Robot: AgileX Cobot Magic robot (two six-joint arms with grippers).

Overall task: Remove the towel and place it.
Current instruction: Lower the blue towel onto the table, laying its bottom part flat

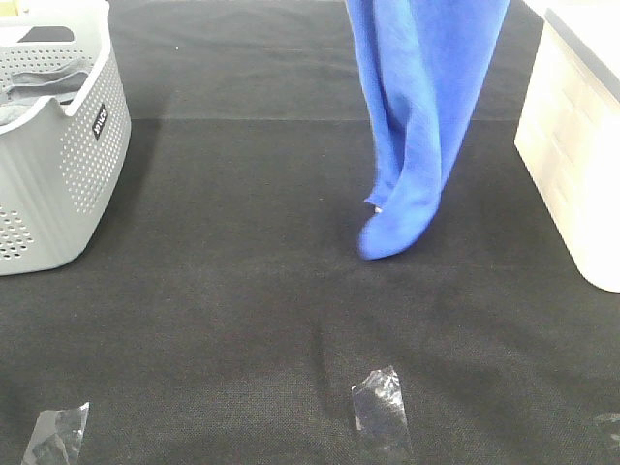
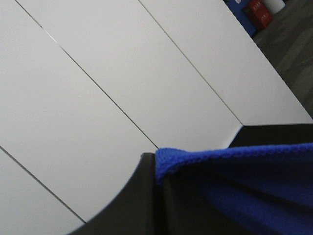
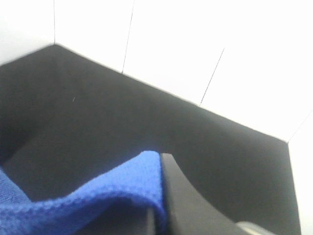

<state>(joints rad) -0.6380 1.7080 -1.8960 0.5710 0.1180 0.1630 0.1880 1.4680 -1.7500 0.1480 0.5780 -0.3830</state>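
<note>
Blue towel [image 1: 417, 107] dangling mid-air, one top edge pinched in each gripper

The high cam shows neither gripper. It only shows the towel dropping in from 12 o'clock, with its low end near the middle of the black table [image 1: 213, 310], and it's too blurry to say if it touches. The wrist cams fill that in: the left gripper [image 2: 157, 176] is clamped on a blue hem and the right gripper [image 3: 159, 196] is clamped on another fold. Only the high cam shows the rest. Count: one towel, one grey perforated basket [image 1: 68, 174] at 9 o'clock with a grey cloth [image 1: 34, 97] inside, one white box [image 1: 572, 165] at 3 o'clock and three clear tape scraps [image 1: 380, 407] from 7 to 5 o'clock. The table top is black woven fabric, with white wall panels [image 2: 98, 73] behind it.
</note>
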